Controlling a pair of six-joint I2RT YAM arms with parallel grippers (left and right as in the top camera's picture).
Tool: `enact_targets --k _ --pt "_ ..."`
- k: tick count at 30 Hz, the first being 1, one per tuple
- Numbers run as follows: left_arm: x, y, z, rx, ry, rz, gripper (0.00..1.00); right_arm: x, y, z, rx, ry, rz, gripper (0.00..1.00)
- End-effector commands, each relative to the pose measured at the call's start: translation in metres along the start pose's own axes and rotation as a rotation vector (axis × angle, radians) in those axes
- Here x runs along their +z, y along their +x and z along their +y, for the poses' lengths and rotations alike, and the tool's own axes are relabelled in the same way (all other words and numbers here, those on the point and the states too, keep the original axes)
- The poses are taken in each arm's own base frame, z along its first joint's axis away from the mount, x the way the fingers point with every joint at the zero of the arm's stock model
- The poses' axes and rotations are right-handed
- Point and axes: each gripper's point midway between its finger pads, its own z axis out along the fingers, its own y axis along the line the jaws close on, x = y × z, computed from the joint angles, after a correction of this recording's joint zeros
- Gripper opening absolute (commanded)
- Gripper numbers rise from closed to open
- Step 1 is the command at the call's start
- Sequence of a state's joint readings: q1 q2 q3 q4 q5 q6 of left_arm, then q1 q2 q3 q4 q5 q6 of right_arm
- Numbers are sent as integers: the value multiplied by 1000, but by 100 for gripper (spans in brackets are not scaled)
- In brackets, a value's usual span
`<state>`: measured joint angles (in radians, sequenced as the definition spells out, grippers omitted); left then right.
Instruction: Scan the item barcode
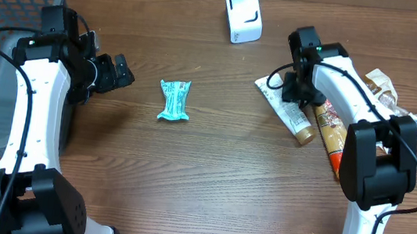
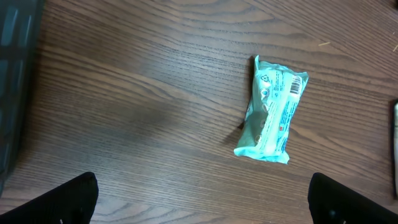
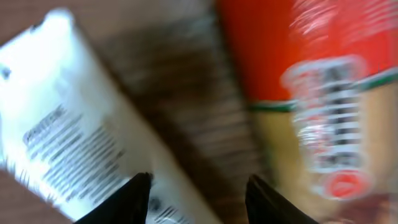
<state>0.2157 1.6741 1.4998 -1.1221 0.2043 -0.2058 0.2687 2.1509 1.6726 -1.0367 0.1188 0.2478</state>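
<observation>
just ahead of wide left jaws, teal packet (image 2: 272,112); right jaws over white tube (image 3: 62,124), grip unclear

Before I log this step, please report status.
Left fingers open, empty, teal packet ahead. Right fingers apart above white package, nothing held. Scanner unobstructed.

No wording is legible: the teal packet (image 2: 272,112) bears a barcode (image 2: 297,86) at one o'clock, and the white tube's (image 3: 74,124) print is blurred.
</observation>
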Motion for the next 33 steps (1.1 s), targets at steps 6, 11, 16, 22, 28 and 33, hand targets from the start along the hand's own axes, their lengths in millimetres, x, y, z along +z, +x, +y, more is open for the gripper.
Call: enact_targets --k 6,11,16,22,28,33 --pt "-1 -3 -3 27 1 -9 100 8 56 65 -320 -342 164 51" --pt "-1 -4 -3 27 1 -9 100 -6 91 102 -607 -482 207 55" --pt "-1 -3 -3 28 2 -9 100 -18 129 146 -901 -508 210 63" --pt "-1 -3 -3 28 1 -9 100 -28 119 165 -979 -377 130 70" --pt "-1 -3 -3 27 2 -9 100 -82 86 175 -708 -346 71 75" --pt "-1 -3 -3 27 1 -9 100 -113 91 161 -390 -298 145 60"
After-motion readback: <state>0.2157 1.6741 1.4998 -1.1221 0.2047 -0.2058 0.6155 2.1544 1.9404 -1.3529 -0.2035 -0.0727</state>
